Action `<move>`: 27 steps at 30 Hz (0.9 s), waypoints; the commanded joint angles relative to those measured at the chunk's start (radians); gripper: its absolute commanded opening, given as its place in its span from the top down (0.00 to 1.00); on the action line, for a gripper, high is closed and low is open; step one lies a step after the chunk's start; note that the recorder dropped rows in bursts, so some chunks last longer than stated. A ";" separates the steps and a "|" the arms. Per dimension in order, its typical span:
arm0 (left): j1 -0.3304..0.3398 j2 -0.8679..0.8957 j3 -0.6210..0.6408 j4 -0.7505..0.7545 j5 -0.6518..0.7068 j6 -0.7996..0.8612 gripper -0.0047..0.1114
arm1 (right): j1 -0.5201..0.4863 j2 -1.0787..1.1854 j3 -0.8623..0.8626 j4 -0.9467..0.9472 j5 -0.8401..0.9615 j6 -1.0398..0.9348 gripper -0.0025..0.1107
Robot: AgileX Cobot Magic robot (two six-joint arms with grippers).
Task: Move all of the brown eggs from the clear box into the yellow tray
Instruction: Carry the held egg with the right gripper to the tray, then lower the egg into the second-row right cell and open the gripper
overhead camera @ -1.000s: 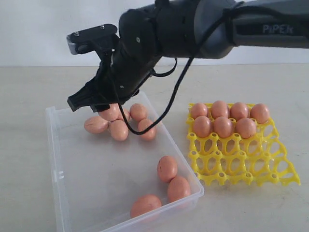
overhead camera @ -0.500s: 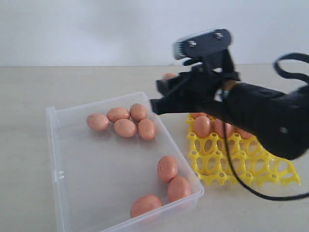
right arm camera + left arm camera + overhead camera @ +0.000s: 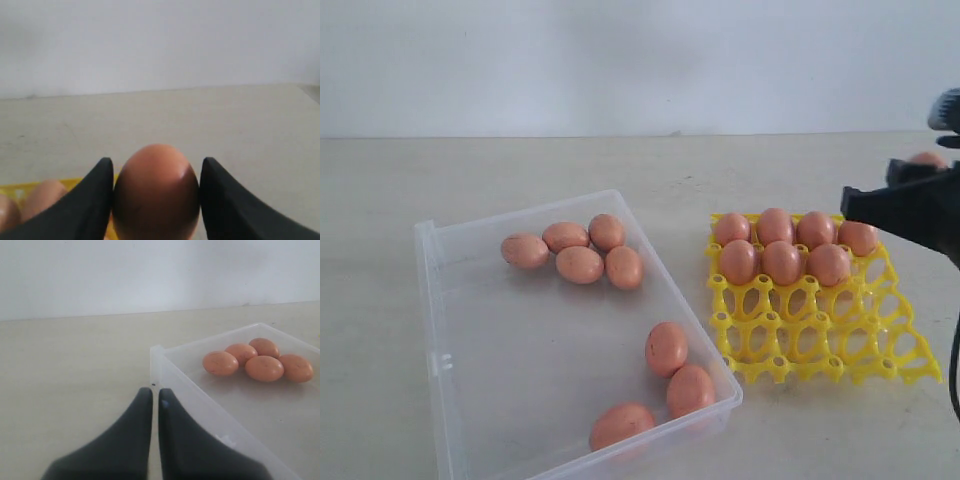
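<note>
Right wrist view: right jaws pinching one smooth, oval orange-brown egg (image 3: 155, 192) across its belly, a black finger on each side and the rounded end up. That grip prob. lets it drop straight into a cup w/o tipping.

Ext. view: right arm (image 3: 910, 205) is at the far right edge, up off the worktop (image 3: 570, 165), just past the back right corner of the bright yellow plastic lattice tray (image 3: 820, 345). So the egg is in the air, not over a cup yet.

Seven eggs (image 3: 780, 262) sit in the tray's two back rows, packed from the rear so the front cups are open to reach. Free cup at the right end of the 2nd row looks the likely target, but that's a guess.

Big shallow clear plastic box (image 3: 520, 360) holds eight to go: cluster of five (image 3: 580, 262) at the far end, three more (image 3: 667, 348) by the near right corner.

Left wrist view: left jaws pressed together bar a sliver, nothing in them, held well up off the worktop. Out of the way, I'd say.

Worktop is pale beige, matte and smooth. Plain white wall (image 3: 620, 60) behind.
</note>
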State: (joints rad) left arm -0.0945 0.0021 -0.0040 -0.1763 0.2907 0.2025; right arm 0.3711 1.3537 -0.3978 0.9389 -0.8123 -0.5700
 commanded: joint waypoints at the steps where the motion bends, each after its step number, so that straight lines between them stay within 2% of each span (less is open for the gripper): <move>1: -0.005 -0.002 0.004 0.002 -0.007 0.001 0.92 | -0.036 0.006 0.056 0.039 0.022 -0.007 0.98; 5: -0.005 -0.002 0.004 0.002 -0.007 0.001 0.92 | -0.141 0.006 0.059 -0.167 0.223 0.019 0.98; 7: -0.005 -0.002 0.004 0.002 -0.007 0.001 0.92 | -0.196 0.006 0.059 -0.263 0.256 0.057 0.98; 10: -0.005 -0.002 0.004 0.002 -0.007 0.001 0.92 | -0.281 0.006 0.057 -0.421 0.267 0.214 0.98; 13: -0.005 -0.002 0.004 0.002 -0.007 0.001 0.92 | -0.358 0.022 0.057 -0.702 0.287 0.405 0.98; 14: -0.005 -0.002 0.004 0.002 -0.007 0.001 0.92 | -0.386 0.041 0.047 -0.858 0.289 0.521 0.98; 20: -0.005 -0.002 0.004 0.002 -0.007 0.001 0.92 | -0.469 0.180 -0.075 -1.499 0.308 0.955 0.98; 22: -0.005 -0.002 0.004 0.002 -0.007 0.001 0.92 | -0.482 0.217 -0.109 -1.567 0.308 1.014 0.98; 27: -0.005 -0.002 0.004 0.002 -0.007 0.001 0.92 | -0.482 0.248 -0.147 -1.569 0.322 1.012 0.98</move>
State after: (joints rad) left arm -0.0945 0.0021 -0.0040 -0.1763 0.2907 0.2025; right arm -0.1034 1.5947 -0.5272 -0.5986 -0.4872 0.4242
